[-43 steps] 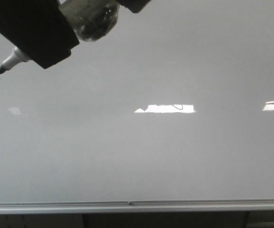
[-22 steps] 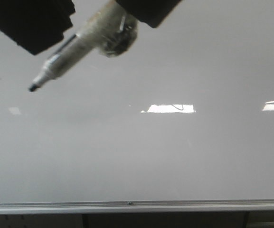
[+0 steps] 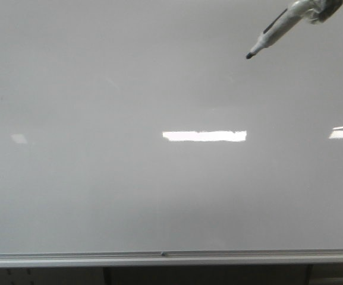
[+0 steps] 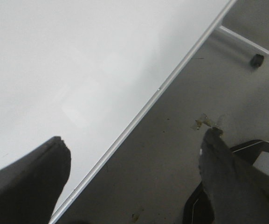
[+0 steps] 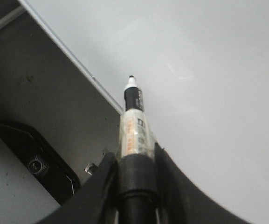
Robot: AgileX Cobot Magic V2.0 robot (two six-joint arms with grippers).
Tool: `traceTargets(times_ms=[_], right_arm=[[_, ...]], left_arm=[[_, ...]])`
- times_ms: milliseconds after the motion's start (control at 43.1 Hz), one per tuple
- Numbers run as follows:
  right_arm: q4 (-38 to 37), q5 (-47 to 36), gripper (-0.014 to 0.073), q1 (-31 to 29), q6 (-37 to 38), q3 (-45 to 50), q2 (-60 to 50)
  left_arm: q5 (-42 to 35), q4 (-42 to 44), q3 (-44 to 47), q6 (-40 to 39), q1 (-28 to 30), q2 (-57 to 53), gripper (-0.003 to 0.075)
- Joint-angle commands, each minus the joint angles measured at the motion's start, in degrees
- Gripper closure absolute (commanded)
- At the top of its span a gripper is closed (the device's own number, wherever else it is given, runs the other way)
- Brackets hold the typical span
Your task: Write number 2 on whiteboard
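While the right claw (image 5: 133, 179) is clenched on a marker (image 3: 276, 31), tip in air at top right of whiteboard (image 3: 159, 190), no number 2 can be made out. Left claw (image 4: 134, 172) is spread wide w/ nothing in it, near the board's rail (image 4: 139, 114).

Grey floor (image 4: 171, 154), a caster wheel (image 4: 257, 59), perhaps scraps of tape (image 4: 208, 121).
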Motion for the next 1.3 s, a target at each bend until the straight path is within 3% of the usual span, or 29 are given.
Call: traceTargets(times_ms=[0, 139, 232, 487, 650, 1044, 1137, 1277], right_arm=[[4.0, -9.27, 0.0536, -5.25, 0.88, 3.79, -4.43], [9.29, -20.75, 0.0536, -13.07, 0.83, 15.69, -10.54], [14.25, -24.07, 0.0536, -17.89, 0.36, 23.45, -12.66], [34.67, -26.27, 0.0624, -20.95, -21.71, 25.45, -10.98], [36.09, -27.88, 0.0624, -24.21, -22.79, 22.51, -8.21], [37.13, -38.43, 0.0633, -23.29, -32.99, 21.83, -4.15], [39.35, -37.78, 0.0633, -22.12, -35.85, 21.83, -2.24], [44.68, -43.17, 0.0633, -21.7, -37.95, 21.83, 0.23]], left_arm=[[-4.19, -1.24, 0.58, -1.14, 1.92, -2.54, 0.0167], [-4.56, -1.37, 2.02, -1.14, 2.37, -3.39, 0.0167], [-4.67, -1.37, 2.26, -1.14, 2.37, -3.39, 0.0167], [-5.77, -1.6, 2.26, -1.14, 2.37, -3.39, 0.0167], [-5.77, -1.6, 2.26, -1.14, 2.37, -3.39, 0.0167], [-6.9, -1.6, 2.26, -1.14, 2.37, -3.39, 0.0167], [-7.33, -1.6, 2.26, -1.14, 2.37, -3.39, 0.0167], [-7.92, -1.6, 2.26, -1.14, 2.37, -3.39, 0.0167]])
